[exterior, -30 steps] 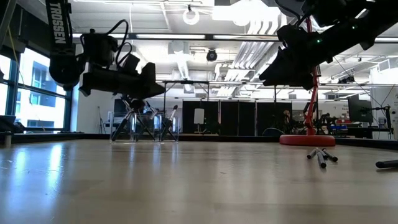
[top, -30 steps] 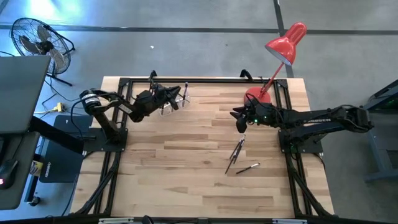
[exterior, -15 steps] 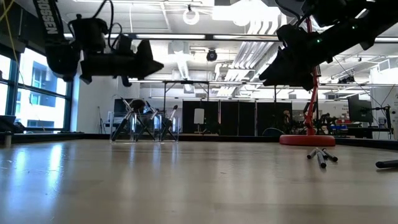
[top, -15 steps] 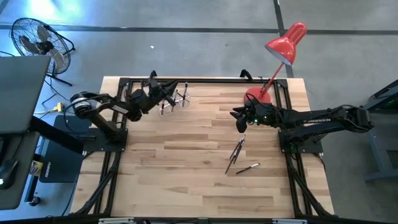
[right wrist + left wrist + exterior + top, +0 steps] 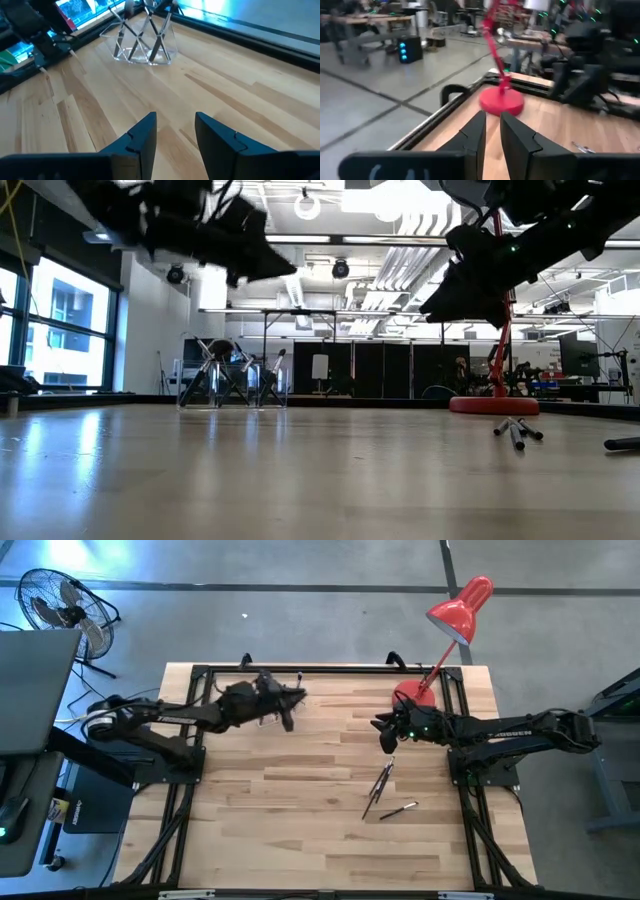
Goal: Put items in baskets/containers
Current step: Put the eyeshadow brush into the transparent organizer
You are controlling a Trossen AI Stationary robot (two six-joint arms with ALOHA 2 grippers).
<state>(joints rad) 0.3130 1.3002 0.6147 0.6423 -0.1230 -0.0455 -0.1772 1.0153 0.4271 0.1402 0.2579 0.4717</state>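
Observation:
The clear holder point(image 5: 232, 386) stands at the table's far left with several dark brushes leaning in it; it also shows in the right wrist view point(image 5: 145, 44). In the high view my left gripper point(image 5: 285, 705) hangs above it and hides most of it. That gripper is high over the table point(image 5: 250, 252), empty, its fingers a narrow gap apart point(image 5: 492, 135). My right gripper point(image 5: 386, 738) is open and empty point(image 5: 175, 135), held above the table right of centre. Three loose brushes point(image 5: 381, 783) lie flat in a bunch on the wood near it, and one more brush point(image 5: 398, 809) lies just nearer.
A red desk lamp point(image 5: 456, 612) stands with its base point(image 5: 410, 692) at the far right of the table, just beyond my right gripper. A black frame point(image 5: 330, 668) runs along the table's edges. The table nearer than the loose brushes is bare wood point(image 5: 300, 830).
My left gripper has gone up from just above the holder to well above it, and its arm has stretched out toward the table's right. The holder and its brushes have stayed where they were.

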